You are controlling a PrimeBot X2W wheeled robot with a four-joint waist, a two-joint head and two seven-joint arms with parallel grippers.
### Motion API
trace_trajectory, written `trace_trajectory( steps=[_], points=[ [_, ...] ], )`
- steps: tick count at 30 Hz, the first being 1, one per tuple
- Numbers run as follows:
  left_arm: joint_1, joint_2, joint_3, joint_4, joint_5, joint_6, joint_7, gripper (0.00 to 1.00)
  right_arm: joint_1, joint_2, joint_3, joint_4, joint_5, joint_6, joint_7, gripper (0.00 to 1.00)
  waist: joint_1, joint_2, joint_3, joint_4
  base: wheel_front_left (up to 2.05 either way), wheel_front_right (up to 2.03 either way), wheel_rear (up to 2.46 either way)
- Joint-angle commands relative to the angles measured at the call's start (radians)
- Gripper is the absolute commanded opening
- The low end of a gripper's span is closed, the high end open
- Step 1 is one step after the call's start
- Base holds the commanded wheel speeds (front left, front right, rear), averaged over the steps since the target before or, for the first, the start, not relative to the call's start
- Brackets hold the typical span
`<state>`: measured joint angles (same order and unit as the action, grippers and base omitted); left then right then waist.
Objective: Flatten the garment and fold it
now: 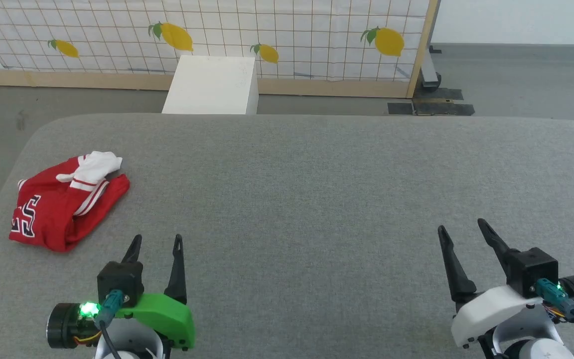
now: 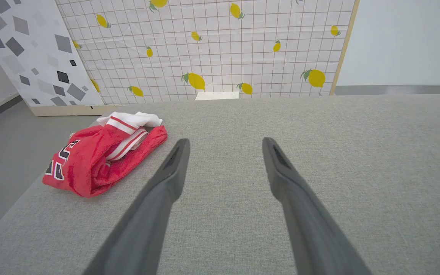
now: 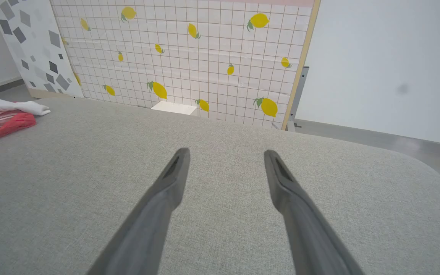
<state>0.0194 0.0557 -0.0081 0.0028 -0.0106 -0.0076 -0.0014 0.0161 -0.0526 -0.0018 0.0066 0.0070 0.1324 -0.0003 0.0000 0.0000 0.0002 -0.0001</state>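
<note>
Grey padded table point(image 1: 317, 199) before a lemon-print screen point(image 1: 287, 45); the shirt point(image 1: 63, 204) lies bunched at your 10 o'clock by the table's left edge, white sleeve and striped trim on top. Both pincers are spread wide and hold nothing: the left gripper point(image 1: 158, 238) is near the shirt's 5 o'clock side, the right gripper point(image 1: 461, 225) well apart at your 4 o'clock. Judged step: first reach, nothing flattened yet. Next you likely need the left on a hem edge and the right brought across for a second corner.
</note>
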Motion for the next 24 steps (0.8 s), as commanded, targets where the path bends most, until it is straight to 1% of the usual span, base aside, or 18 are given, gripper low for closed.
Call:
trace_trajectory(
  steps=[1, 13, 24],
  points=[
    [0.001, 0.0, -0.002, -0.001, -0.002, 0.003, -0.005, 1.0, 0.002, 0.0, -0.001, 0.0, 0.004, 0.0, -0.005, 1.0, 0.0, 0.0, 0.0, 0.0, 0.0, 0.0, 0.0],
    [0.009, -0.001, -0.019, -0.007, -0.009, 0.019, -0.03, 1.0, 0.008, 0.0, -0.015, -0.004, 0.007, 0.0, -0.03, 1.0, 0.0, 0.0, -0.001, 0.017, 0.0, 0.0, 0.0],
    [0.022, -0.001, -0.025, -0.013, -0.014, 0.028, -0.053, 1.0, 0.02, 0.0, -0.01, -0.007, 0.004, 0.0, -0.053, 1.0, 0.0, 0.0, -0.008, 0.073, 0.0, 0.0, 0.0]
  ],
)
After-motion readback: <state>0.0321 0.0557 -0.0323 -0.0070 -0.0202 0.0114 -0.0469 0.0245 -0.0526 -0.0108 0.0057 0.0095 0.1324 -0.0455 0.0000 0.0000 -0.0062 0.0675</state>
